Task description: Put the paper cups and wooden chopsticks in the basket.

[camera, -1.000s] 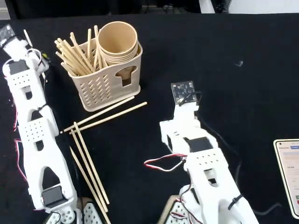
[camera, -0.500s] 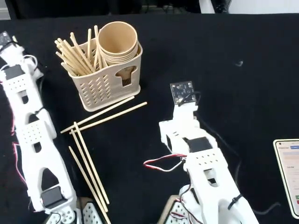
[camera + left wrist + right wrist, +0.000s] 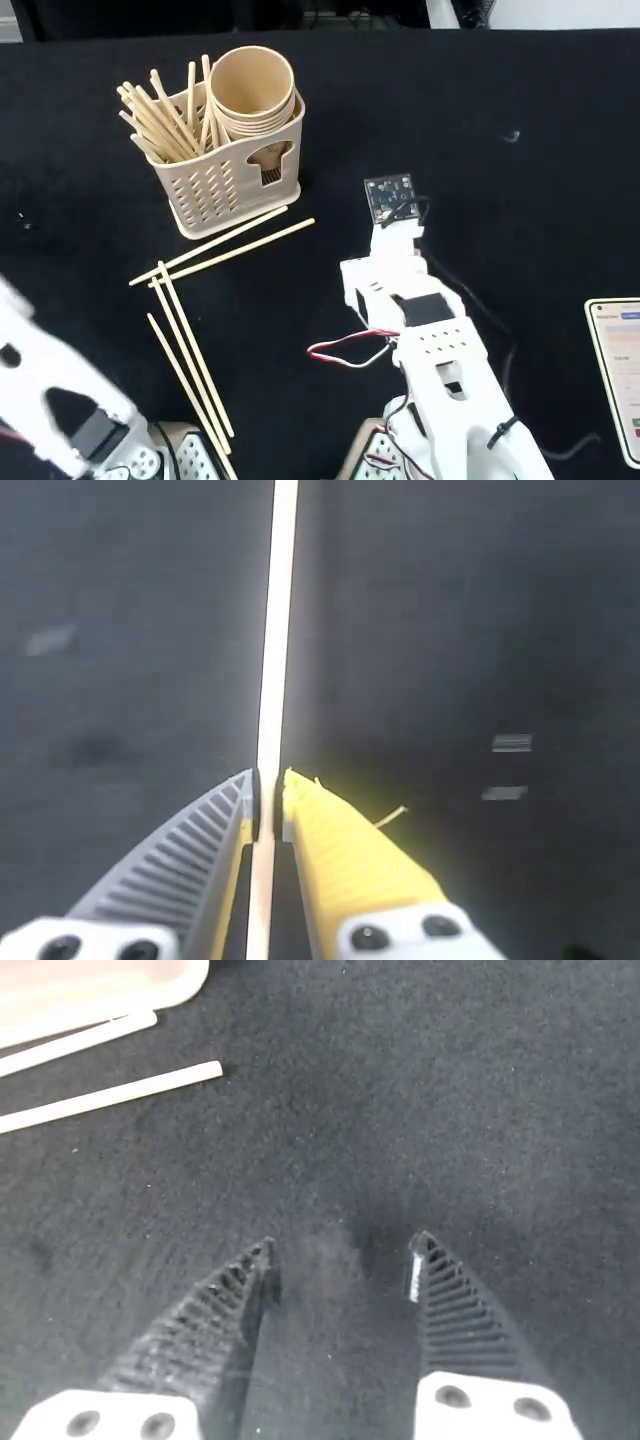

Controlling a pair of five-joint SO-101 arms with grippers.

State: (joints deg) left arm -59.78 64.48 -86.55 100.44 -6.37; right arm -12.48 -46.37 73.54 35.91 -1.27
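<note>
A beige basket [image 3: 225,180] stands at the back left of the black table. It holds a stack of paper cups [image 3: 252,88] and a bundle of wooden chopsticks [image 3: 160,115]. Two loose chopsticks [image 3: 225,248] lie slanted just in front of it, and three more [image 3: 190,360] lie nearer the front edge. My left gripper [image 3: 268,798] is shut on a single chopstick [image 3: 277,630] that runs straight out between its fingers over dark cloth. The left arm [image 3: 45,395] sits at the front left corner. My right gripper [image 3: 340,1260] is open over bare cloth, with two chopstick ends [image 3: 110,1093] and the basket's corner [image 3: 90,985] ahead.
A phone [image 3: 620,365] lies at the right edge of the table. The right arm [image 3: 425,335] stands in the middle front, with red and white wires [image 3: 345,350] looping beside it. Black cloth [image 3: 480,120] stretches open at the back right.
The left arm has swung away from the far left edge beside the basket and now sits low at the front left corner. The right arm has not moved.
</note>
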